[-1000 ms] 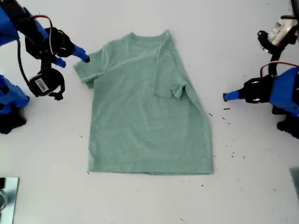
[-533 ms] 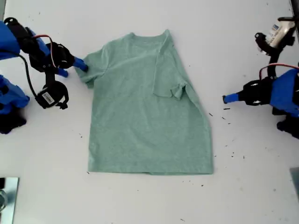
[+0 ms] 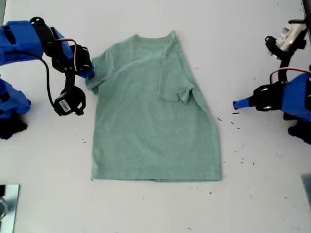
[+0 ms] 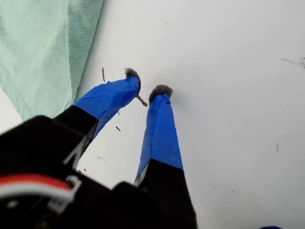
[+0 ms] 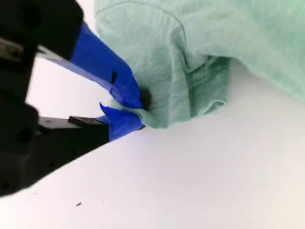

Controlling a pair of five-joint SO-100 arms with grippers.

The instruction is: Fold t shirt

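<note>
The pale green t shirt point(image 3: 150, 126) lies flat on the white table, neck toward the exterior view's top. Its sleeve point(image 3: 179, 92) on the exterior view's right is folded in over the body. At the exterior view's left, my second gripper point(image 3: 88, 73) is shut on the other sleeve's edge point(image 3: 97, 77); the second wrist view shows the blue fingertips point(image 5: 128, 98) pinching bunched cloth point(image 5: 190, 90) at my second gripper point(image 5: 136, 113). My first gripper point(image 3: 238, 103) hovers over bare table at the exterior view's right, apart from the shirt. In the first wrist view my first gripper point(image 4: 147, 85) has a narrow gap with nothing in it.
Dark specks point(image 3: 235, 121) dot the table between the shirt and the first arm. A metal object point(image 3: 7, 204) sits at the exterior view's bottom left corner. The arm bases stand at both side edges of the exterior view.
My second gripper has come down onto the sleeve at the exterior view's left and shut on it, and the sleeve has bunched inward. The first arm has barely moved.
</note>
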